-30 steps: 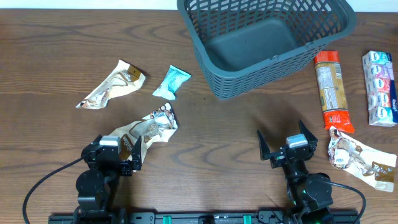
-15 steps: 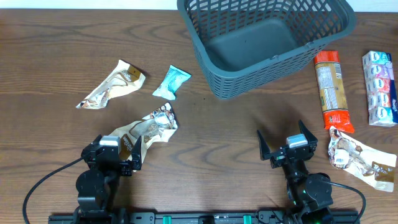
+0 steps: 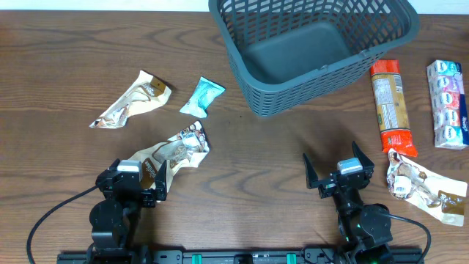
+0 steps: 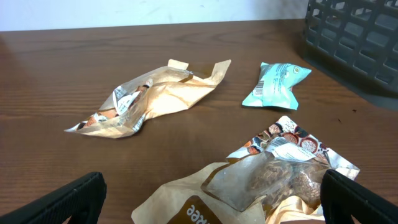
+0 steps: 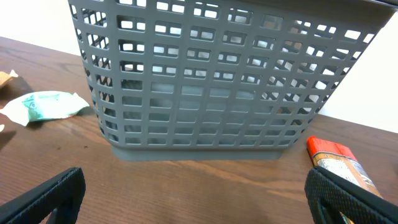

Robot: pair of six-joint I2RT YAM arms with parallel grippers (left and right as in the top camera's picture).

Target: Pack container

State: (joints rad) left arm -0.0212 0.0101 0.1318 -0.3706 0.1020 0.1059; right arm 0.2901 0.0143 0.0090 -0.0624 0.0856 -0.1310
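Grey-blue container point(image 3: 293, 92), far rim cut off overhead; left hand point(image 3: 138, 174) and right hand point(image 3: 333, 163) both spread.

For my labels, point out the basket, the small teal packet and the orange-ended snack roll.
basket point(image 3: 308, 84), overhead view, front lattice wall
teal packet point(image 3: 202, 97), overhead view, wrapper's middle
snack roll point(image 3: 389, 106), overhead view, mid-length of its wrapper

A dark wooden table point(image 3: 58, 44) held a crumpled tan packet point(image 3: 132, 99) at nine o'clock, a teal sachet point(image 3: 202, 97) at eleven and a cookie pouch point(image 3: 172, 152) at eight. An orange sleeve point(image 3: 390, 106) and pastel multipack point(image 3: 447, 103) lay at three, another tan pouch point(image 3: 425, 187) at four.
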